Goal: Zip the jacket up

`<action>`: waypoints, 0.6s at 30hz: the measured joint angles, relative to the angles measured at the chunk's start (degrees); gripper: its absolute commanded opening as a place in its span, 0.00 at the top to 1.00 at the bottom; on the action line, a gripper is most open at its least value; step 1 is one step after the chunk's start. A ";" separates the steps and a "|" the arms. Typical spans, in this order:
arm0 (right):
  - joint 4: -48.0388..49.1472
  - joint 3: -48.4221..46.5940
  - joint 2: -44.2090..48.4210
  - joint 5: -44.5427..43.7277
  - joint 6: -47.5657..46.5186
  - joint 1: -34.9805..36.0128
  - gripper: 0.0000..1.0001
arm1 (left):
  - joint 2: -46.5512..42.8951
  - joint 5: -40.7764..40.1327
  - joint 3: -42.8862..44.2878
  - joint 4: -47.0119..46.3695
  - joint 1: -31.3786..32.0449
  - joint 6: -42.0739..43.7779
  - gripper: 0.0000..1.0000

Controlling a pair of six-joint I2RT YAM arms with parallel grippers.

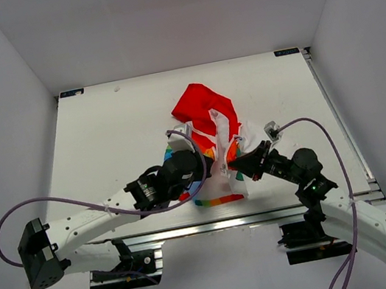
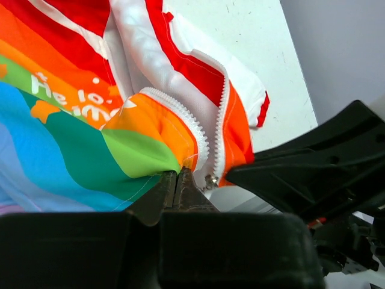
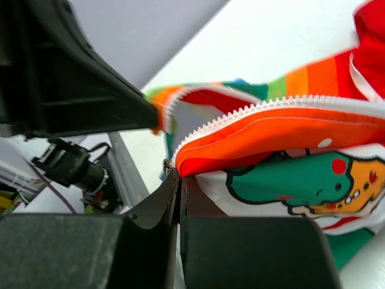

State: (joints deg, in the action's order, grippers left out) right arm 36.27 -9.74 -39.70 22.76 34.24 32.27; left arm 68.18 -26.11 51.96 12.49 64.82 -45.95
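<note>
Jacket (image 1: 211,141): lies mid-tabletop toward the near edge, between my two arms, its lower front lifted in my grip.
Hood (image 1: 202,109): red, bunched at the far end, pointing away from me.
Rainbow panel (image 2: 78,150): on my left side, striped and creased.
Cartoon panel (image 3: 301,180): on my right side, white with a green and orange print, under an orange edge.
Zipper (image 2: 224,114): white teeth. The two rows run apart along all the length I can see and draw close only at the foot.
Slider (image 2: 212,179): a small metal piece at the foot of the teeth. It is probably the slider, but too blurred to be sure.
Left claw (image 2: 177,180): pinched fully together on the hem of the rainbow panel, just beside the zipper's foot.
Right claw (image 3: 178,180): pinched fully together on the bottom corner of the cartoon panel, at its row's foot.
Done: both bottom corners gripped and held near each other.
Left to do: by my judgement, nearly everything. The two rows must be joined at the foot, then the slider drawn up to the collar.
Tabletop (image 1: 103,145): white, carries the jacket.
</note>
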 measured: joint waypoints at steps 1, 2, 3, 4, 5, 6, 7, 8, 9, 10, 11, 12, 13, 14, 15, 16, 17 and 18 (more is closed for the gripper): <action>1.55 0.00 -0.37 0.44 0.44 0.00 1.00 | 0.39 -0.13 0.00 -0.35 0.00 -0.31 1.00; 3.02 0.00 -0.76 0.94 0.90 0.00 1.00 | 0.74 -0.20 0.00 -0.68 0.00 -0.63 1.00; 4.20 0.00 -1.16 1.36 1.33 0.00 1.00 | 0.98 -0.24 0.00 -0.87 0.00 -0.92 1.00; 5.03 0.00 -1.46 1.64 1.60 0.00 1.00 | 1.16 -0.31 0.00 -0.96 0.00 -1.29 1.00; 5.79 0.00 -1.73 1.92 1.79 0.00 1.00 | 1.18 -0.33 0.00 -1.01 0.00 -1.60 1.00; 6.47 0.00 -1.95 2.10 1.99 0.00 1.00 | 1.20 -0.39 0.00 -1.11 0.00 -1.92 1.00; 7.04 0.00 -2.05 2.14 2.16 0.00 1.00 | 1.18 -0.46 0.00 -1.31 0.00 -2.16 1.00; 7.50 0.00 -2.14 2.12 2.32 0.00 1.00 | 1.18 -0.48 0.00 -1.53 0.00 -2.36 1.00; 7.87 0.00 -2.21 2.08 2.49 0.00 1.00 | 1.18 -0.48 -0.02 -1.81 0.00 -2.56 1.00; 8.28 0.00 -2.36 2.05 2.67 0.00 1.00 | 1.16 -0.48 -0.11 -2.27 0.00 -2.67 1.00; 8.59 0.00 -2.58 2.01 2.78 0.00 1.00 | 1.07 -0.46 -0.31 -2.69 0.00 -2.82 1.00; 8.87 0.00 -2.75 1.79 2.91 0.00 1.00 | 0.98 -0.48 -0.59 -3.08 0.00 -2.99 1.00; 8.98 0.00 -2.95 1.44 3.10 0.00 1.00 | 0.87 -0.46 -0.87 -3.26 0.00 -3.10 1.00; 9.01 0.00 -3.08 1.25 3.17 0.00 1.00 | 0.85 -0.46 -1.05 -3.37 0.00 -3.21 1.00; 9.11 0.00 -3.23 0.92 3.34 0.00 1.00 | 0.85 -0.42 -1.18 -3.56 0.00 -3.28 1.00; 9.35 0.00 -3.41 0.57 3.52 0.00 1.00 | 0.83 -0.42 -1.36 -3.76 0.00 -3.48 1.00; 9.57 0.00 -3.56 0.20 3.72 0.00 1.00 | 0.81 -0.39 -1.53 -3.98 0.00 -3.63 1.00; 9.86 0.00 -3.69 -0.07 3.89 0.00 1.00 | 0.81 -0.35 -1.70 -4.11 0.00 -3.67 1.00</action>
State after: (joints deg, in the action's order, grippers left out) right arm 46.13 -9.74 -43.40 22.70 38.13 32.27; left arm 68.99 -26.46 50.26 8.38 64.82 -49.63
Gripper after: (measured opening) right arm 0.012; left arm 0.009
